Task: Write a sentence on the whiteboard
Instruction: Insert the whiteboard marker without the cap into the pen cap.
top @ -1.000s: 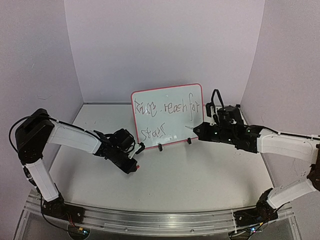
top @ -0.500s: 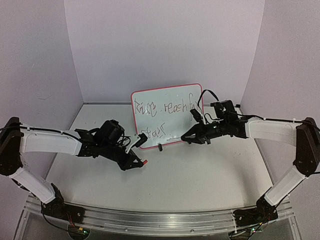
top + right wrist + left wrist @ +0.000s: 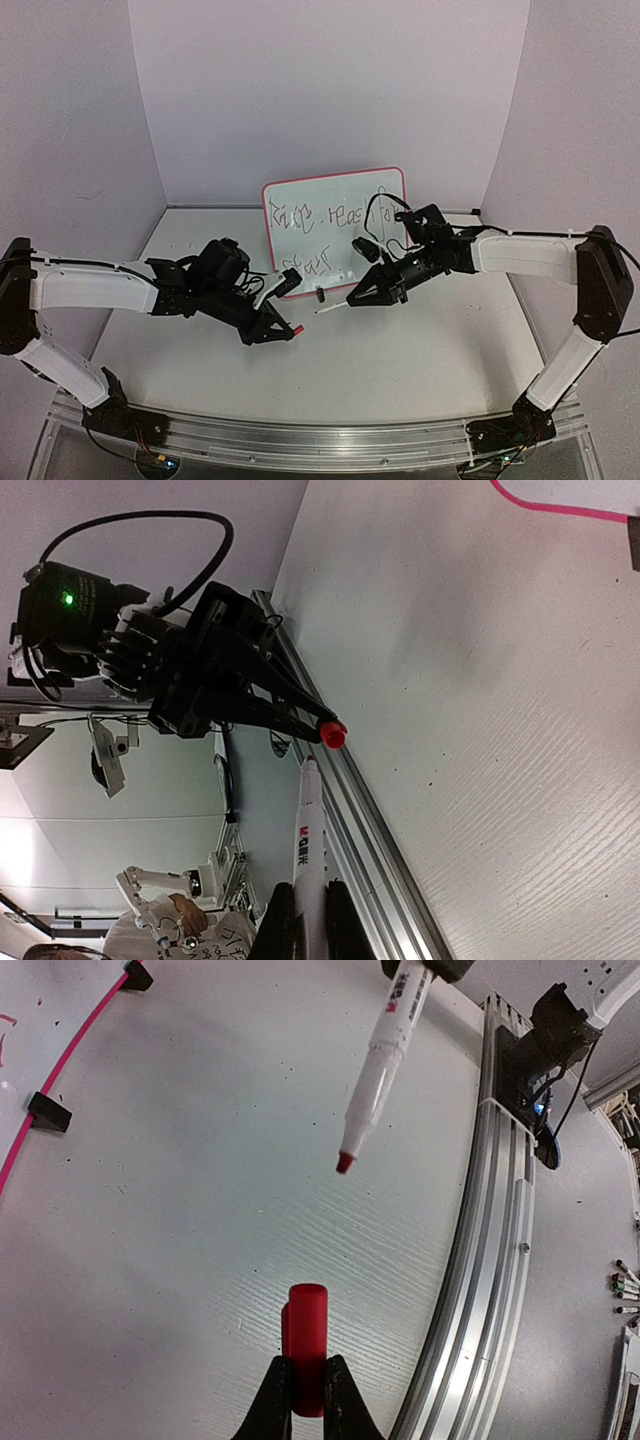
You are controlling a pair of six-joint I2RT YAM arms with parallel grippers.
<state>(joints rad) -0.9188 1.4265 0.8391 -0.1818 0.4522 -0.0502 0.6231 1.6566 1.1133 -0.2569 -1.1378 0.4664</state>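
Though seemingly close, marker [image 3: 375, 1075], cap [image 3: 306, 1340] apart.

The middle of the table [image 3: 420, 350] in front of the whiteboard [image 3: 335, 215] is taken up by both arms, which are stretched inward from either side. Only a narrow gap is seen between the red cap [image 3: 297, 327], clamped in the left fingers [image 3: 272, 1400], and the tip of the marker [image 3: 331, 308], clamped in the right fingers [image 3: 282, 920]. The back is closed off by a wall behind the upright whiteboard, the sides by walls [image 3: 70, 120], and the near edge by a metal rail [image 3: 330, 440]. Bare table is found just beyond the rail, between the arm bases.
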